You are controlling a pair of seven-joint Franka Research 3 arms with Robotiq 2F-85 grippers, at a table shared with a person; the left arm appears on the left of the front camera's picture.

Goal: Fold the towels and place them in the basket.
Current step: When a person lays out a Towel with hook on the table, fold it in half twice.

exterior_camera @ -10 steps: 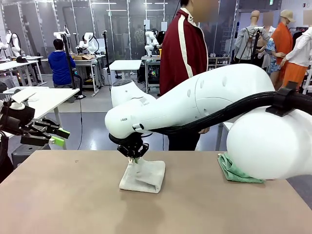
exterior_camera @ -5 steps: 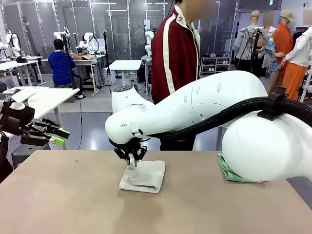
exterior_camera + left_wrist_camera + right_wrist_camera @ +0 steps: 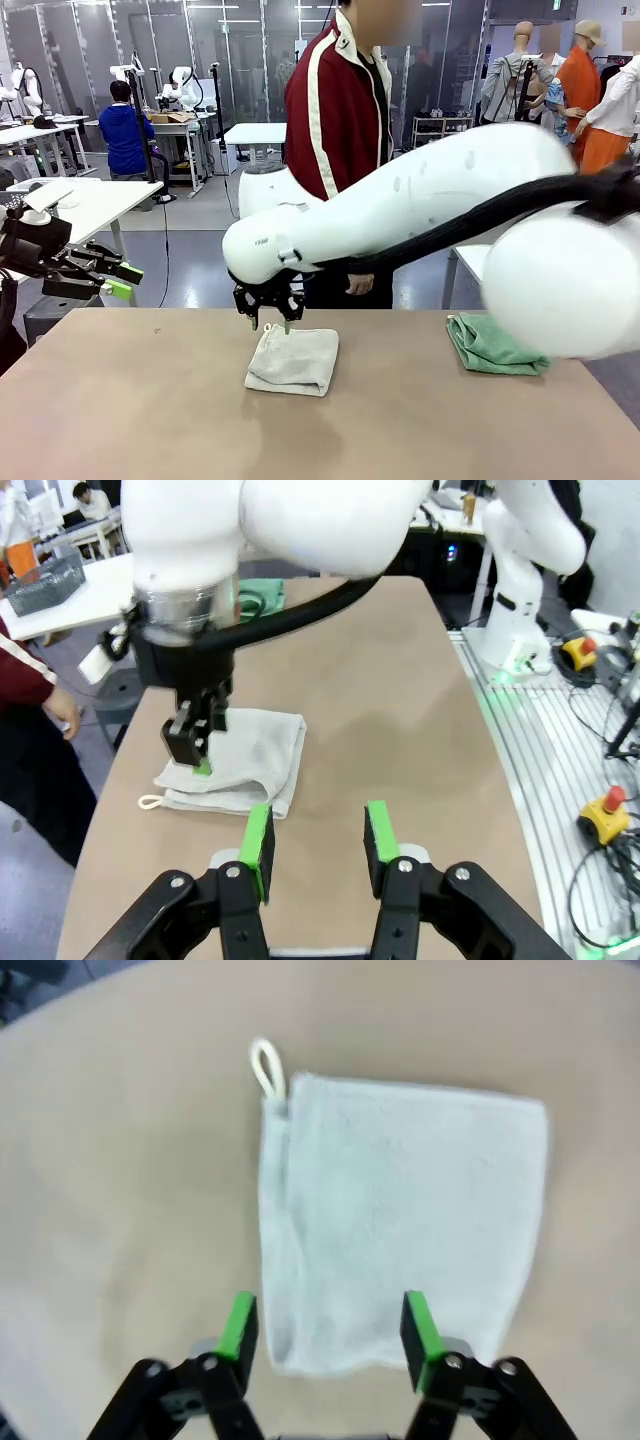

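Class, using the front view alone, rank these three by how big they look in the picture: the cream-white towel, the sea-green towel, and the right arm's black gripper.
1. Cream-white towel, though it lies nearer the camera.
2. Sea-green towel, close behind and partly hidden by the arm, so this order is unsure.
3. Right gripper, clearly smallest.

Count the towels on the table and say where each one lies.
2. The cream-white towel lies folded near the table's middle, just below the open right gripper. The sea-green towel lies at the table's far right, partly behind the right arm; others could be hidden there.
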